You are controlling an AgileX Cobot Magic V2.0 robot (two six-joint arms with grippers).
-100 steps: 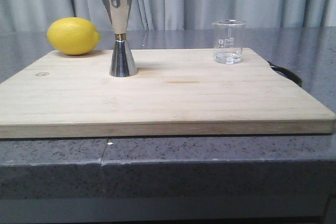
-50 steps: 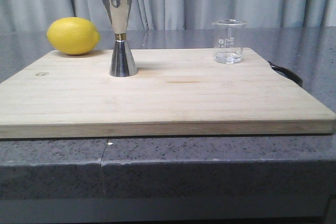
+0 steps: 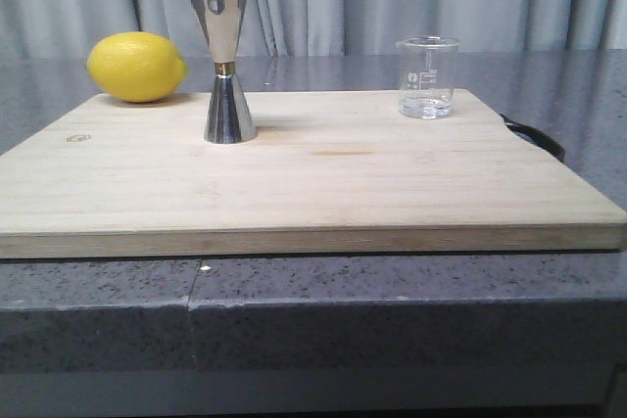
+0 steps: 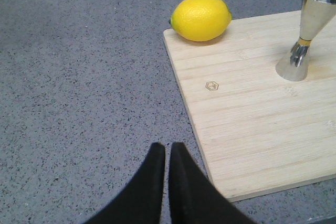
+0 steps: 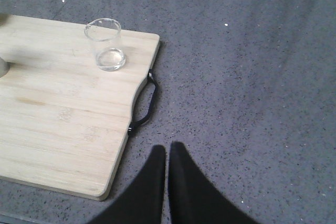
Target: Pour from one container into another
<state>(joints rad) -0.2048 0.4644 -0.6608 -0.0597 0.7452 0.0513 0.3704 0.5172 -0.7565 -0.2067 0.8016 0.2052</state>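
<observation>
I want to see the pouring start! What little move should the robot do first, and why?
Probably the right gripper should open and reach toward the glass beaker. The beaker stands untouched on the cutting board, on the right arm's side, with a little clear liquid in it, and the steel jigger waits upright to its left. Both grippers, the left gripper too, are shut and off the board.
</observation>
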